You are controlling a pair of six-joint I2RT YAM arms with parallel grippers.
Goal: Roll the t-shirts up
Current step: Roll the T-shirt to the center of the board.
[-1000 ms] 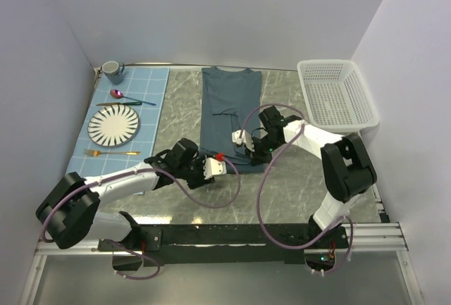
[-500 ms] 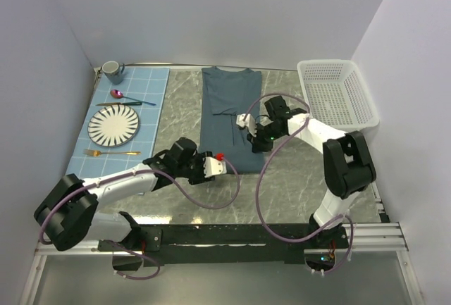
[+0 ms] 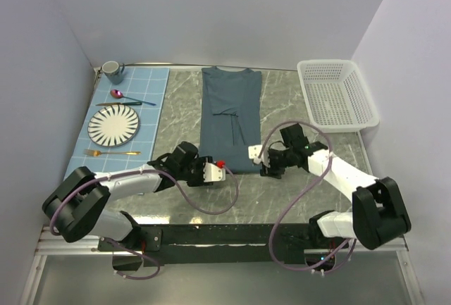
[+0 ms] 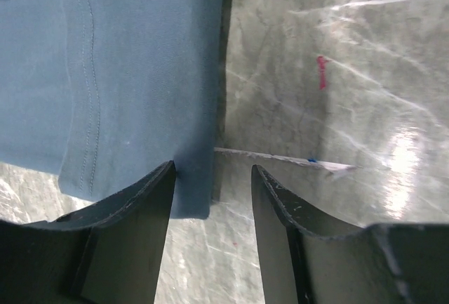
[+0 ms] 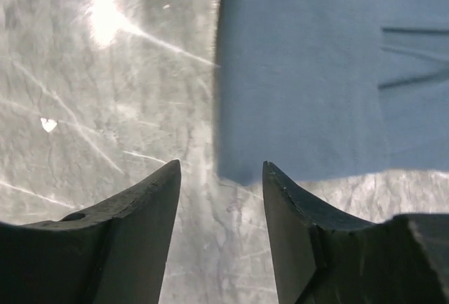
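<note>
Top external is showing left gripper (image 3: 214, 171) and right gripper (image 3: 258, 158) gaping empty at the near corners of the limp, dark blue-grey t-shirt (image 3: 229, 108), likely the best pinch points.

Left arm (image 3: 130, 180): stretched out low, forward and to the right, wrist aimed across at the other arm.
Left claw (image 4: 210, 184): jaws parted, nothing between them, dark fingers (image 4: 140, 209) tipped downward.
Right arm (image 3: 345, 171): elbow swung out right, white forearm reaching back in to the left.
Right claw (image 5: 220, 174): jaws apart, gap empty, tips pointing down.
Spacing: the two claws face each other, near but not touching.
</note>
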